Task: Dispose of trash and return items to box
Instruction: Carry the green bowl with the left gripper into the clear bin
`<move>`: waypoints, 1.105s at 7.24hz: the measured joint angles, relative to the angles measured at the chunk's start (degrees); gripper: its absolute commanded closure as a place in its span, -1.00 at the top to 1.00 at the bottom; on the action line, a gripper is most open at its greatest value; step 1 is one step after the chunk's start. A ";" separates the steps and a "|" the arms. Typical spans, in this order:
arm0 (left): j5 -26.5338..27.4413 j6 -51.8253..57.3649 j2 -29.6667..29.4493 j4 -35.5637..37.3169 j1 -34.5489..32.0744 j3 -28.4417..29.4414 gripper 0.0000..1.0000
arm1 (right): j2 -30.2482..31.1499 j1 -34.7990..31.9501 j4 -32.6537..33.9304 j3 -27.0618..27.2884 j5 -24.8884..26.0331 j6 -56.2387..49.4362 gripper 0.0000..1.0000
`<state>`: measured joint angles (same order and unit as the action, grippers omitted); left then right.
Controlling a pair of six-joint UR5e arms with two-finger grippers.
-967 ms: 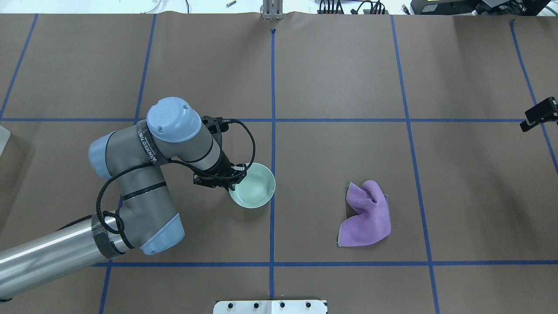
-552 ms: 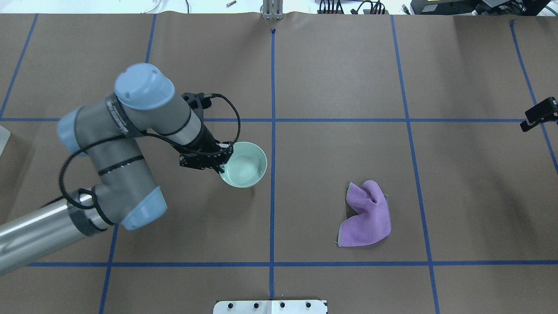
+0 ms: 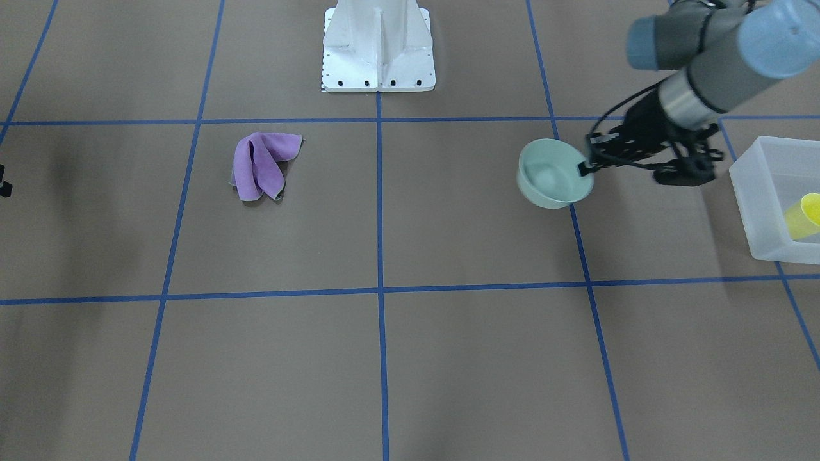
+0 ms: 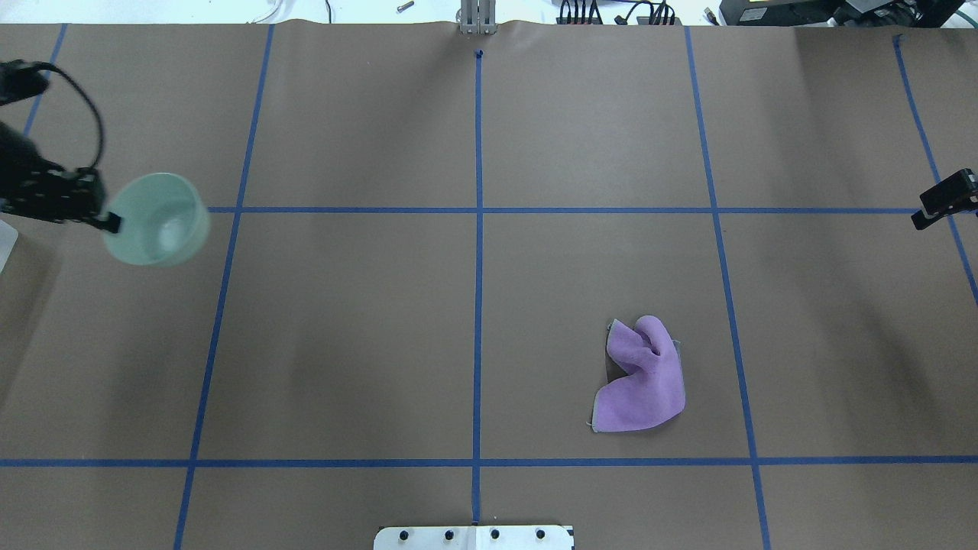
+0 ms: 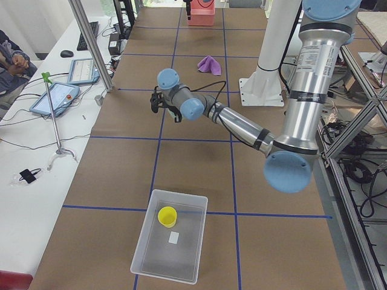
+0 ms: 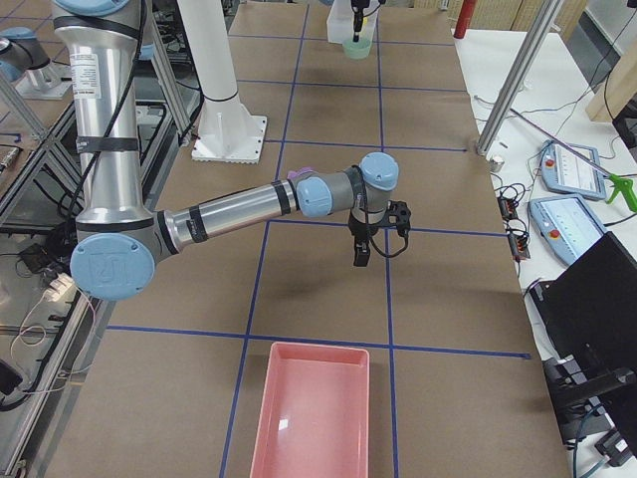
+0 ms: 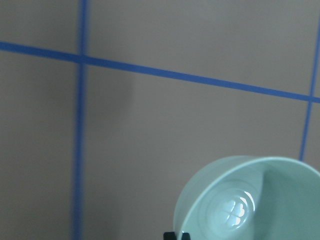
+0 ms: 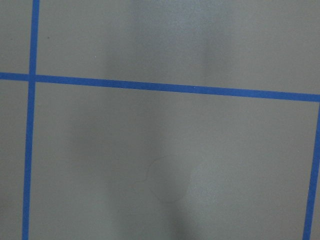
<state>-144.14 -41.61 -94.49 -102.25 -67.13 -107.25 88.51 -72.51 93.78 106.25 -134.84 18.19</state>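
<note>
A round, shallow mint-green bowl (image 3: pixel 555 174) is held by its rim in the left gripper (image 3: pixel 584 168), raised off the table, opening upward. A small yellow cup (image 5: pixel 167 215) is seen inside the translucent box (image 5: pixel 158 257), near one end.

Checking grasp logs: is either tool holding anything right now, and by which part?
Left tool pinches the mint-green bowl by its rim. Right tool looks empty.

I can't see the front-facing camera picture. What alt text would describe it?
The left gripper holds a mint-green bowl by its rim over a brown table, near a translucent box containing a yellow cup. A crumpled purple cloth lies farther off, on the table.
</note>
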 measured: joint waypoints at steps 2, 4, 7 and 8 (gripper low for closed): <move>-1.26 31.11 3.83 6.99 -15.58 10.98 -1.00 | 0.05 0.06 0.00 0.82 0.01 0.63 1.00; -0.89 52.85 0.73 10.13 -26.64 26.50 -1.00 | 0.08 0.21 0.00 1.32 0.09 1.74 1.00; 0.80 61.47 -2.66 9.56 -31.62 39.82 -1.00 | 0.08 0.48 0.00 1.34 0.18 1.93 1.00; 1.18 61.78 -2.83 8.49 -31.75 42.87 -1.00 | 0.08 0.53 0.00 1.34 0.19 1.93 1.00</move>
<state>-142.96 20.17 -97.33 -93.76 -98.88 -64.38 88.59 -71.98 93.78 107.58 -134.65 20.12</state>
